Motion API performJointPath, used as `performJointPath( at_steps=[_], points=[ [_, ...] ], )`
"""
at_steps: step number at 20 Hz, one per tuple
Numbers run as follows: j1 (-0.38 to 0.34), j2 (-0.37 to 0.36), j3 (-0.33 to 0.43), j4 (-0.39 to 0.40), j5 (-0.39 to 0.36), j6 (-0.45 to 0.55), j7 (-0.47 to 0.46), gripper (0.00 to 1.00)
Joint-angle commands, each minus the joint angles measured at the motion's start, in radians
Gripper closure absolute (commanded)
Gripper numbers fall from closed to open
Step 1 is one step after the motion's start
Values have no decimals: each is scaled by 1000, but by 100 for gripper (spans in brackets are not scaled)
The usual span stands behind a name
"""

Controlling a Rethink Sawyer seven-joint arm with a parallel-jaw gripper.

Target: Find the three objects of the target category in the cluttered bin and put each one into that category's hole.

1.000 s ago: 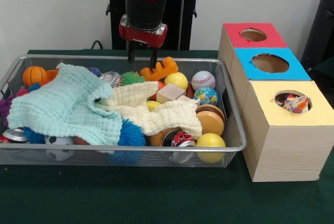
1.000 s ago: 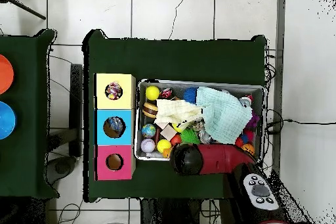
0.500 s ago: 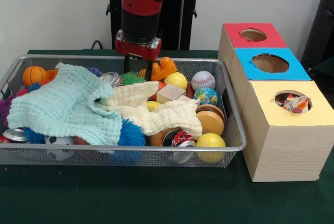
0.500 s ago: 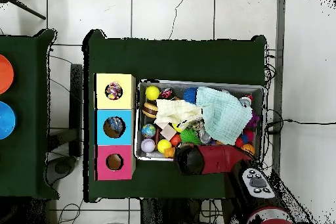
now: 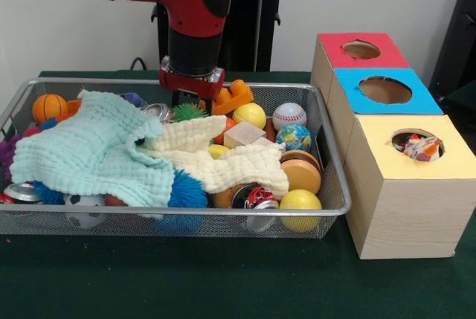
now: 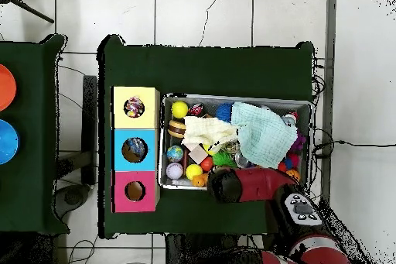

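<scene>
A wire mesh bin (image 5: 336, 185) holds mixed toys under a mint cloth (image 5: 89, 148) and a cream cloth (image 5: 223, 157). My gripper (image 5: 190, 102) hangs at the bin's far side, fingers apart and empty. It dips beside an orange plastic toy (image 5: 236, 96) and just behind a green spiky ball (image 5: 190, 112). Showing are a baseball (image 5: 289, 114), a globe ball (image 5: 294, 137), two yellow balls (image 5: 253, 114) (image 5: 300, 200), a basketball (image 5: 49, 107) and a wooden block (image 5: 242, 133). In the overhead view the arm (image 6: 247, 185) hides the gripper.
Right of the bin stand three boxes with round holes: red (image 5: 335, 45), blue (image 5: 420, 100), yellow (image 5: 454, 157). A colourful object (image 5: 422, 148) sits in the yellow box's hole. A crushed can (image 5: 256, 198), a brown disc (image 5: 300, 172) and a blue spiky ball (image 5: 186, 191) lie near the bin's front.
In the front view the arm has swung left and come lower, carrying the gripper from above the orange toy to the green spiky ball. The orange toy in the bin has moved.
</scene>
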Motion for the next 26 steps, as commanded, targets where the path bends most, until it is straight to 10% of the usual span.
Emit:
performJointPath(
  at_steps=[1, 15, 26],
  points=[
    [-38, 100, -6, -147, -90, -44, -19, 0],
    [-17, 87, -42, -181, -124, -15, 7, 0],
    [-46, -50, 58, -48, -25, 111, -13, 0]
  ],
)
